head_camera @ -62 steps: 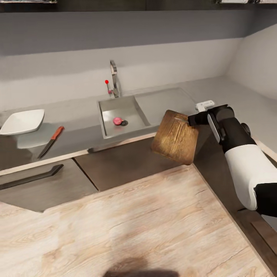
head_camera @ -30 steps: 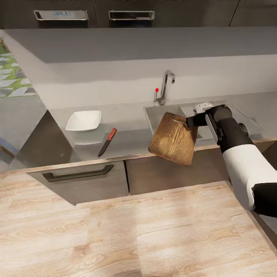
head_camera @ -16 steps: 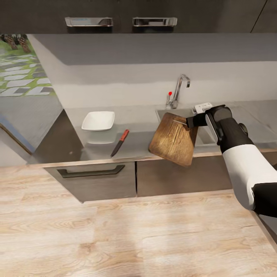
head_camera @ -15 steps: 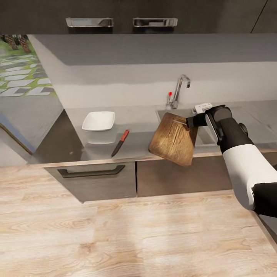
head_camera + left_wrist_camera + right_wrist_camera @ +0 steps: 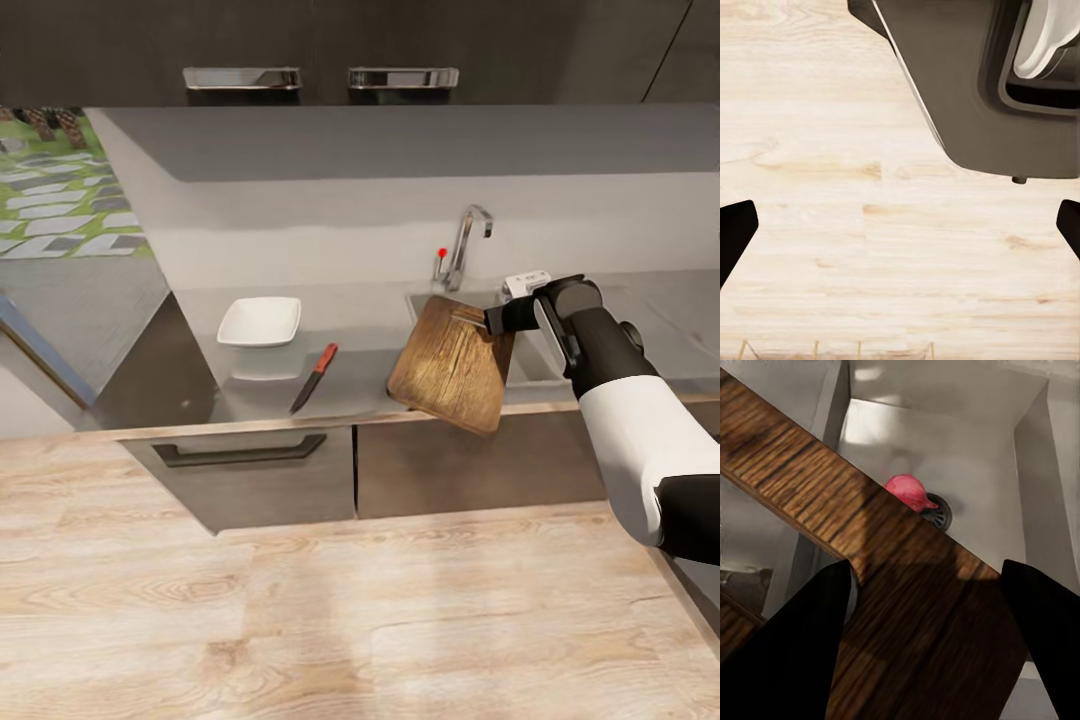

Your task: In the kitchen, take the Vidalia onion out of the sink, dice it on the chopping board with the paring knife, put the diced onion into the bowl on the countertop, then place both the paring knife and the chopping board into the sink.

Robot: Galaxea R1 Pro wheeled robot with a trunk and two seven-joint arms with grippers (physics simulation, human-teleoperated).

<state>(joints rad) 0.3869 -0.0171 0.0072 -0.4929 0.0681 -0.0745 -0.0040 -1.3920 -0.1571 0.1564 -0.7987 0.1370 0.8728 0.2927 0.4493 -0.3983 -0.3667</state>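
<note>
Dark brown wood, the chopping board (image 5: pixel 452 362) hung tilted over the countertop's (image 5: pixel 350 345) front edge beside the sink (image 5: pixel 945 450), pinched at one end by the right gripper (image 5: pixel 497 318), clenched on it. It looked stiff and fairly heavy; gripped at the end, it could swing or slip. The Vidalia onion (image 5: pixel 909 492) lay in the basin by the drain, round and likely to roll. The paring knife (image 5: pixel 314 377) lay near the front edge, just beside the bowl (image 5: pixel 260 321). The left gripper (image 5: pixel 900 232) hung spread over the floor. No writing was readable.
</note>
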